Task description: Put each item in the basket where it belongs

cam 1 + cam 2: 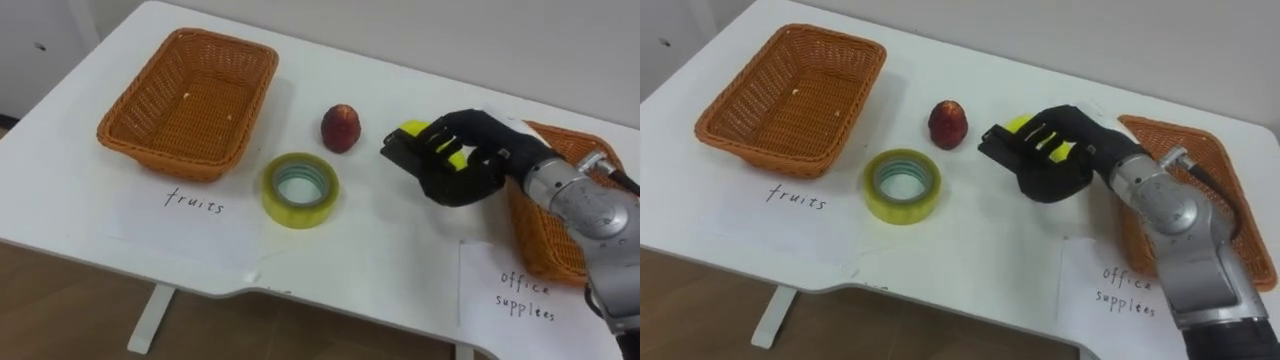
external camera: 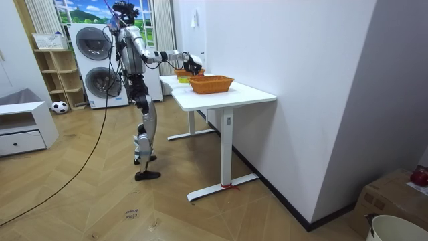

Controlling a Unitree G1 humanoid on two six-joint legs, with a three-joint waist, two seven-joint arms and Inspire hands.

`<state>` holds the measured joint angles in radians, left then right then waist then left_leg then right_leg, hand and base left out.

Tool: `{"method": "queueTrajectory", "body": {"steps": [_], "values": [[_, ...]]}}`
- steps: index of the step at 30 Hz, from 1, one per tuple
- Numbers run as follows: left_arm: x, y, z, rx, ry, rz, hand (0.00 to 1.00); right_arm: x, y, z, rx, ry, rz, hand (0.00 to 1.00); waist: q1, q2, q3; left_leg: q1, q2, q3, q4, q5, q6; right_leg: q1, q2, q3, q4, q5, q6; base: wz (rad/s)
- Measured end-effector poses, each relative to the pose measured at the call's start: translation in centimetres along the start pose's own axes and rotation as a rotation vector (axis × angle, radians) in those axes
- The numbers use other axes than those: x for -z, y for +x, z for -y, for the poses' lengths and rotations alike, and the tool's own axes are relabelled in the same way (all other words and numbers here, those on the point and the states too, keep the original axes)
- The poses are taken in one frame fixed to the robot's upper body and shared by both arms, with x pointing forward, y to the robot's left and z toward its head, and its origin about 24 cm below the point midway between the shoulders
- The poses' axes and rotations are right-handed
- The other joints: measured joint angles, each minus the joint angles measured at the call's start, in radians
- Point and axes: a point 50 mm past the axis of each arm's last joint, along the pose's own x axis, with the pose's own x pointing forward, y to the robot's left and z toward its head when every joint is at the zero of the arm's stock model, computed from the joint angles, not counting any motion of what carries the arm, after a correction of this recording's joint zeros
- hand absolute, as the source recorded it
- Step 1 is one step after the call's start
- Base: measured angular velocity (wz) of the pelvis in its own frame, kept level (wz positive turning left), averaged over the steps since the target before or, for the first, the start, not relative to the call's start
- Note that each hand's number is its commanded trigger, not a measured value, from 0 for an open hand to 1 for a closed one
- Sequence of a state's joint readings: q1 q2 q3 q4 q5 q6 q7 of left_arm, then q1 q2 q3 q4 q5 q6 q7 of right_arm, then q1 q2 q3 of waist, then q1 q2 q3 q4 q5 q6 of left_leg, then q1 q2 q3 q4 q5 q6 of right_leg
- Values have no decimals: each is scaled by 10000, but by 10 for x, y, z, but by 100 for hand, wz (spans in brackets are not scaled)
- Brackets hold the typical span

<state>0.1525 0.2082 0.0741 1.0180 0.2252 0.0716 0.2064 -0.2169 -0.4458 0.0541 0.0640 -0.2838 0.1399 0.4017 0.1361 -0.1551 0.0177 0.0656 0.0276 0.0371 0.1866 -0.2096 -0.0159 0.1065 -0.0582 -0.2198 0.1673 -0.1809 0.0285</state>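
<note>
Fingers (image 1: 470, 127) of your right hand (image 1: 462, 182) are curled tight round a small yellow-green block (image 1: 413, 129), mostly hidden, so its long axis is unclear. It is held just left of the orange wicker basket (image 1: 560, 250) on the white table (image 1: 380, 260), whose handwritten paper label (image 1: 525, 295) reads "office supplies": judge the carry a short one rightward. Far left of that basket lies a second wicker basket (image 1: 190, 95), its label (image 1: 195, 203) reading "fruits"; nearer, the yellow tape roll (image 1: 300, 189), then the red apple (image 1: 341, 128).
</note>
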Motion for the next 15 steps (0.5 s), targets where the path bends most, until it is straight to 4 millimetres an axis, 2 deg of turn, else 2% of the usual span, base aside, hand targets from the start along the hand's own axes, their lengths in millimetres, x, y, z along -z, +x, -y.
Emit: {"method": "queueTrajectory", "body": {"steps": [3,6,11,15], "values": [[0,-1,2,38,-18,58,0,-3,0,1,199,25,179,100,-8,41,26,-5,0,-1,-18,-1,0,-9,0,3,2,0,0,0],[0,-1,2,43,-34,80,0,-8,-2,6,495,-38,405,100,-58,81,16,-35,5,-1,-38,-1,0,-22,9,9,3,0,0,0],[9,-3,3,74,-4,-101,0,-22,-7,22,1580,-165,1071,100,-199,230,-87,0,-3,-3,-69,0,0,-13,8,128,3,0,1,0],[15,-6,8,124,-26,-259,0,-23,-11,35,2378,757,1435,100,-273,251,-98,109,-24,-79,-71,2,2,76,9,267,-11,0,2,4]]}}
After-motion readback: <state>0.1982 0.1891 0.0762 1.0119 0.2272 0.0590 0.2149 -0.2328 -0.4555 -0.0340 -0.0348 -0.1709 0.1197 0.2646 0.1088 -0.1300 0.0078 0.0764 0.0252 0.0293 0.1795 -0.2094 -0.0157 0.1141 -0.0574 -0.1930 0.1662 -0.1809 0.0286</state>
